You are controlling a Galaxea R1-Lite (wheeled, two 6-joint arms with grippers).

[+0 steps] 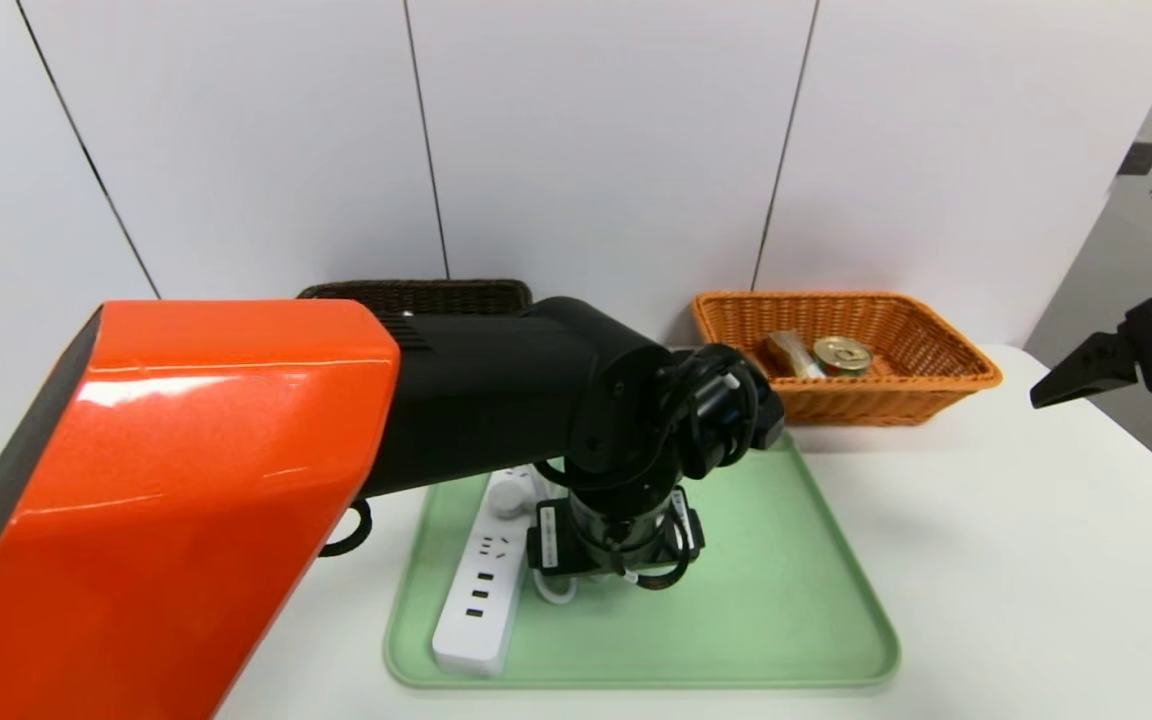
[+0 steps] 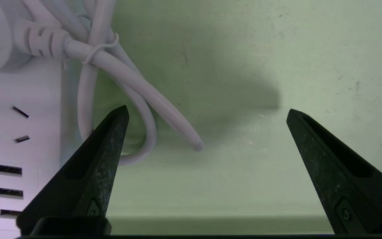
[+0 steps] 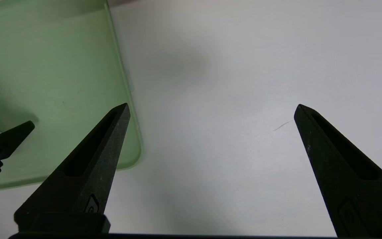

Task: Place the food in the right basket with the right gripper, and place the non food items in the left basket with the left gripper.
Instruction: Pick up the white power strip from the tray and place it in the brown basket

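A white power strip (image 1: 481, 590) lies on the left side of the green tray (image 1: 786, 600), with its tied white cable (image 2: 138, 86) beside it. My left gripper (image 2: 207, 109) points down at the tray just right of the strip and stands open over the cable's end and the tray. One finger (image 2: 98, 159) is next to the cable loop, and the cable's end is between the jaws. My right gripper (image 3: 212, 106) hangs open and empty over the white table, right of the tray. The orange right basket (image 1: 946, 350) holds a tin can (image 1: 842, 355) and a wrapped snack (image 1: 791, 352).
My left arm (image 1: 186, 480) hides most of the dark brown left basket (image 1: 416, 293) at the back. The tray's right half is bare. White table (image 1: 1016, 560) extends to the right of the tray, and a wall stands close behind both baskets.
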